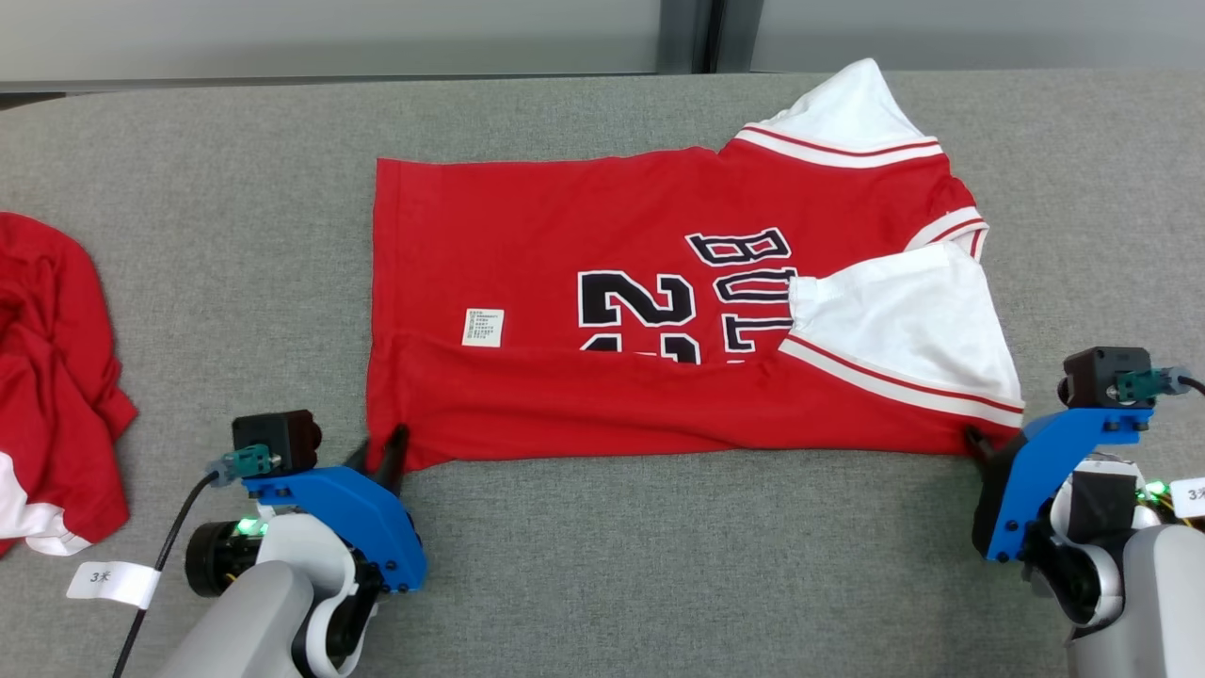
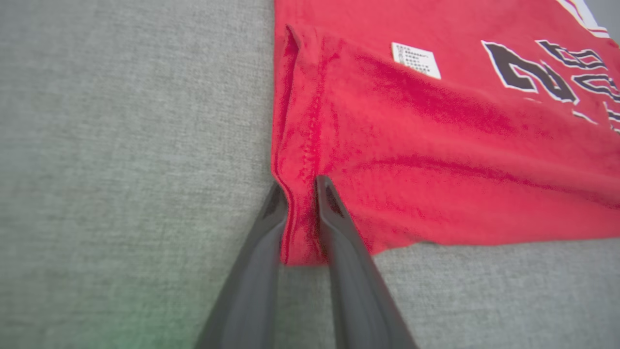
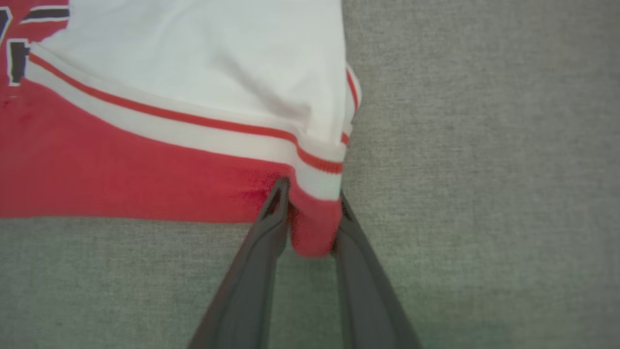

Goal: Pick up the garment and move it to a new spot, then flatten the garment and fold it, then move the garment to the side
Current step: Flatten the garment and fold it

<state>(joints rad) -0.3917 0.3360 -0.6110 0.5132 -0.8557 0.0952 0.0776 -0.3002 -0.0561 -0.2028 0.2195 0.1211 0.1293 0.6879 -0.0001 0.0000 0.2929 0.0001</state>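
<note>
Left gripper point(image 2: 302, 186) straddles one near corner of the shirt point(image 1: 527, 235), right gripper point(image 3: 310, 194) the other, both still closing. Shirt lies flat beyond both. We want both corners lifted together, level, hem taut.

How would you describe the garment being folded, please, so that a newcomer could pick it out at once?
On the grey table, look to the middle, where the left pincer and right pincer each straddle a near corner. The jersey there lies spread flat, red with white sleeves and black lettering. The other red garment, at the table's left edge, is crumpled and shows no print.
</note>
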